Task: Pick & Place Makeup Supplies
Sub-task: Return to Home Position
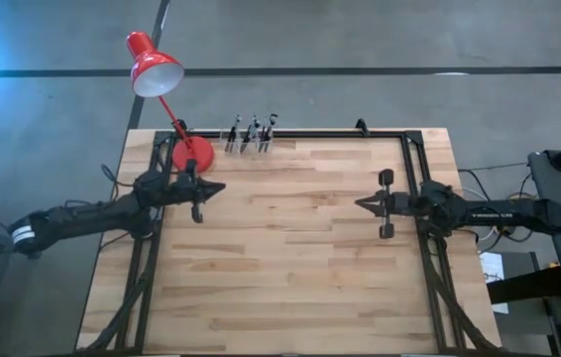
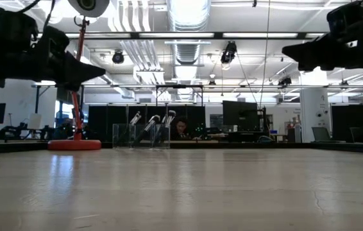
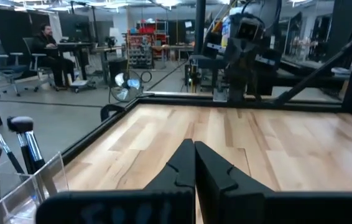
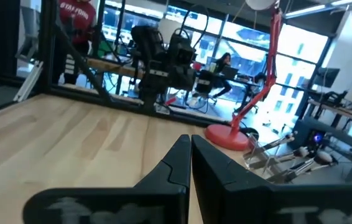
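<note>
Several makeup brushes (image 1: 251, 133) stand leaning in a clear holder (image 2: 142, 135) at the table's far edge, bristles up; they also show in the left wrist view (image 3: 20, 144) and the right wrist view (image 4: 294, 163). My left gripper (image 1: 223, 186) hovers shut above the table's left side, pointing level toward the right. My right gripper (image 1: 358, 204) hovers shut above the right side, pointing level toward the left. Both hold nothing.
A red desk lamp (image 1: 167, 94) stands on its round base (image 1: 192, 155) at the far left, beside the holder. A black frame (image 1: 360, 132) runs along the table's far, left and right edges. Bare wood (image 1: 290, 258) lies between the arms and toward the near edge.
</note>
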